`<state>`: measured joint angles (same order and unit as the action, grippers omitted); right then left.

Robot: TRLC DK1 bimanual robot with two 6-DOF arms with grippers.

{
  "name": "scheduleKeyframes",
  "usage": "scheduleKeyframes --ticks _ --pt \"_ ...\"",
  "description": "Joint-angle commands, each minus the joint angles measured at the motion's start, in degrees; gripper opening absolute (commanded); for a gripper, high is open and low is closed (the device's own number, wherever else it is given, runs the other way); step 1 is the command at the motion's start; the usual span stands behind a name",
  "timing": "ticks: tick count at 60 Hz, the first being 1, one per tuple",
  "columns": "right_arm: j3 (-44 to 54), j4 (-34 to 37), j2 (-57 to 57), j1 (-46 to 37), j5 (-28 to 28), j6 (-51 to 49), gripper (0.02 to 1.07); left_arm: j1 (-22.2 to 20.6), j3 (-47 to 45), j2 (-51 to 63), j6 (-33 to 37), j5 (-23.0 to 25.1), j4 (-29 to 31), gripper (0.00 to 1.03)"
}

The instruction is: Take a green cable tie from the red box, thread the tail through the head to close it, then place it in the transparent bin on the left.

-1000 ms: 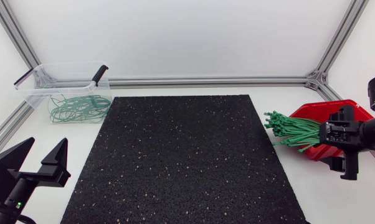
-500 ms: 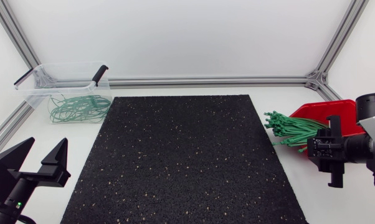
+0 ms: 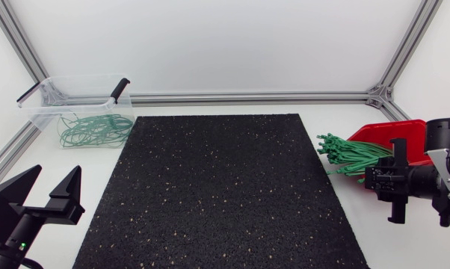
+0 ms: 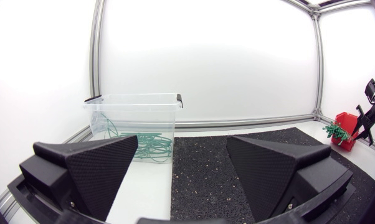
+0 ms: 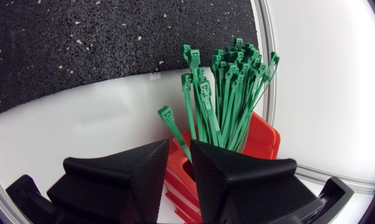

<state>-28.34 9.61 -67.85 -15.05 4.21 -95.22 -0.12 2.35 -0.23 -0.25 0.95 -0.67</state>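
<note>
Two right fingers (image 5: 237, 180) not yet tight on one green cable tie (image 5: 175, 132)

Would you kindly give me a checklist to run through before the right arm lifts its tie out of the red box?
1. Right gripper shut on one green tie: not yet, it runs between the nearly closed fingers.
2. That tie separated from the bundle: ok, it leans away.
3. Tail free of the red box: cannot tell, hidden by the gripper.
4. Left gripper open to receive: ok.
5. Transparent bin open on top: ok, closed ties lie inside.
</note>
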Motion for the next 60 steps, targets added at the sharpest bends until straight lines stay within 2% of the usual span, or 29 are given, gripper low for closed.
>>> scheduleKeyframes --ticks 1,28,60 --pt "1.6 -0.8 -0.3 0.4 -0.4 -1.4 0.29 -0.1 -2.3 -0.4 -1.1 0.0 0.8 0.99" --pt "2.8 -6.5 -1.6 0.4 -0.8 -1.4 0.26 -0.1 -2.3 -0.3 -1.1 0.0 1.0 0.99" --pt "4.3 -6.6 -1.7 1.1 -1.3 -1.5 0.22 0.2 -2.3 0.2 -1.1 0.0 1.0 0.99"
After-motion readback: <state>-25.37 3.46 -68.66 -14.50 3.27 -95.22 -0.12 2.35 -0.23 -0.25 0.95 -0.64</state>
